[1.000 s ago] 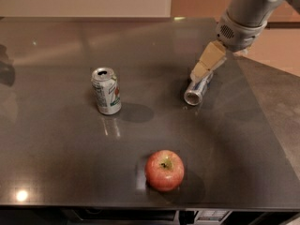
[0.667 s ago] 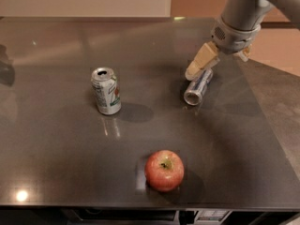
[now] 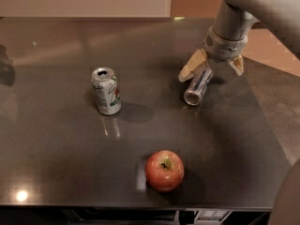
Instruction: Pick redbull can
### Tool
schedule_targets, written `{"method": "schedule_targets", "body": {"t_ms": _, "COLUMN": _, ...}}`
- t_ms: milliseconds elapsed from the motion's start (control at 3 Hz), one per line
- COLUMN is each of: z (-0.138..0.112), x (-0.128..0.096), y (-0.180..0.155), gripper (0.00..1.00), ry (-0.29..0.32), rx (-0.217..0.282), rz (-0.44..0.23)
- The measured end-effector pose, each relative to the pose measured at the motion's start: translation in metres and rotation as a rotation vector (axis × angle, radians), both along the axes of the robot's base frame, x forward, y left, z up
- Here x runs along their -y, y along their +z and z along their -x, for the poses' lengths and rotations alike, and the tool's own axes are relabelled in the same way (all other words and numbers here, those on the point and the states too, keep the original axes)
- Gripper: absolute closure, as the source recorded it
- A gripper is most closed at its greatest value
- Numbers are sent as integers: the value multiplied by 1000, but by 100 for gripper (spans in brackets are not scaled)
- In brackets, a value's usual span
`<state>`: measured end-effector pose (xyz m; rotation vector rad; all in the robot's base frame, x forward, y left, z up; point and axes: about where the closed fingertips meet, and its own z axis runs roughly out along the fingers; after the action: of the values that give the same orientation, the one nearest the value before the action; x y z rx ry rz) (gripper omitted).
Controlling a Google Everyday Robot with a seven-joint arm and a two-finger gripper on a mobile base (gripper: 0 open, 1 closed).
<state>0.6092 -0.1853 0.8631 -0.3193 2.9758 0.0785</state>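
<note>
Dark glossy table – a slim silver-and-blue metal redbull can lies on its side at the right, its far end between the tan fingers of the tool, spread wide – gripping nothing.

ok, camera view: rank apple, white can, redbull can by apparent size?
1-2. Red round apple and upright white printed metal can: alike; apple is nearer, so unranked.
3. Slim silver-blue redbull can, lying down, its far end under the open end effector straddling it.
</note>
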Motion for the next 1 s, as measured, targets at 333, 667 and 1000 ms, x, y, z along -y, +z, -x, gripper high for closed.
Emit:
{"method": "schedule_targets", "body": {"t_ms": 333, "z": -4, "x": -4, "y": -17, "gripper": 0, "ry": -37, "rx": -42, "rz": -8}}
{"method": "schedule_targets", "body": {"t_ms": 667, "z": -8, "x": -8, "y": -26, "gripper": 18, "ry": -48, "rx": -69, "rz": -13}}
{"method": "schedule_targets", "body": {"t_ms": 1000, "z": -10, "x": -11, "y": -27, "gripper": 41, "ry": -44, "rx": -75, "rz": -22}}
